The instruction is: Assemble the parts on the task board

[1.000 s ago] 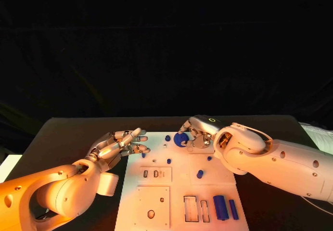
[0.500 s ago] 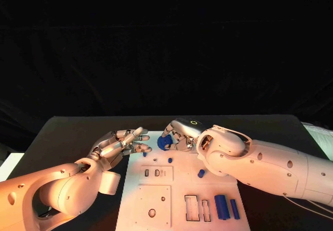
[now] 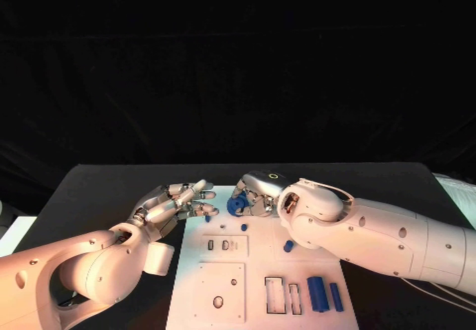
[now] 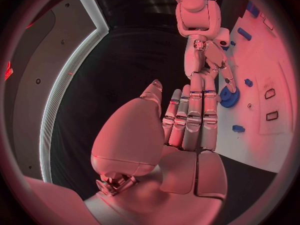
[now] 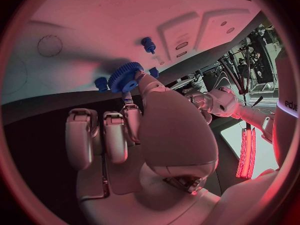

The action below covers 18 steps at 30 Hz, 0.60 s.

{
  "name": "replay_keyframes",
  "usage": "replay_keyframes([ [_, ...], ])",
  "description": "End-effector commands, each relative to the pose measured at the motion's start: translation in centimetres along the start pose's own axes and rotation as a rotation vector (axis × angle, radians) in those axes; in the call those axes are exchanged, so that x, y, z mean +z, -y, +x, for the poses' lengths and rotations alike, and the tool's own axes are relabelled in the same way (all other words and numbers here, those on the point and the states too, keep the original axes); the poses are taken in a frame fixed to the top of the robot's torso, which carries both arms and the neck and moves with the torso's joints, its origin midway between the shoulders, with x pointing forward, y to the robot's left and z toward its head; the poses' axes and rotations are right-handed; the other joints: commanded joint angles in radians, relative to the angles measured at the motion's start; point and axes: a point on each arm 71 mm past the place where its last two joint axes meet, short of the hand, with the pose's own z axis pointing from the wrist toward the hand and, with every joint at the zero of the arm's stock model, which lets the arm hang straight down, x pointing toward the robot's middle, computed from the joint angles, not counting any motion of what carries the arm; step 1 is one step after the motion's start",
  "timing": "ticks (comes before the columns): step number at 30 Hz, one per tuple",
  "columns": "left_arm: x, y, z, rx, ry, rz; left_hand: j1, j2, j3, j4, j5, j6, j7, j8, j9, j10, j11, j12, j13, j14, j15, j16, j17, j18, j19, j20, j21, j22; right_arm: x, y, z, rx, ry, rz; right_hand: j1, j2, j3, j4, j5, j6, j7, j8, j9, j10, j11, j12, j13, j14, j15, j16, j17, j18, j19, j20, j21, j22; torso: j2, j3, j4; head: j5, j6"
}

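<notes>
The right hand [image 3: 260, 198] pinches a blue gear [image 3: 236, 204] at its fingertips (toothed rim plain in the right wrist view [image 5: 125, 76]), holding it over the far left corner of the task board [image 3: 260, 275]. Just beside those fingertips, the left hand [image 3: 179, 204] hangs with fingers straight and spread, grasping nothing. Near the gear, a small blue peg [image 3: 244, 227] stands on the board; behind the right hand's wrist sits another blue piece [image 3: 287, 245].
</notes>
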Motion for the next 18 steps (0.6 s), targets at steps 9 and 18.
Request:
replay_keyframes([
  [9,0.02,0.05,0.31,-0.013,-0.027,0.000,0.005,0.003,-0.001,-0.007,-0.004,0.002,0.006,-0.008,0.000,0.002,0.006,-0.004,-0.001,-0.008,-0.002,-0.002,0.002,0.011,-0.002,0.001,-0.007,-0.001,0.09,0.66,0.57,-0.060,-0.019,0.064,-0.061,-0.018,-0.005,0.014,-0.027,-0.069,0.018,-0.026,-0.005,-0.041,0.021,-0.076,0.006,0.084,0.017,0.001,0.180,-0.016,0.020,0.012,0.004,0.063,0.000,0.0001,0.0002,-0.003,0.003],
  [18,0.00,0.04,0.29,-0.013,-0.028,-0.003,0.005,0.003,-0.001,-0.007,-0.004,0.002,0.006,-0.008,0.000,0.002,0.006,-0.004,-0.001,-0.008,-0.002,-0.002,0.002,0.011,-0.002,0.001,-0.007,-0.001,0.09,0.77,0.55,-0.062,-0.013,0.073,-0.081,-0.025,-0.011,0.024,-0.041,-0.094,0.023,-0.025,-0.004,-0.052,0.026,-0.100,-0.010,0.084,0.021,0.002,0.181,-0.016,0.019,0.017,0.004,0.064,0.000,-0.0003,0.0001,-0.004,0.002],
])
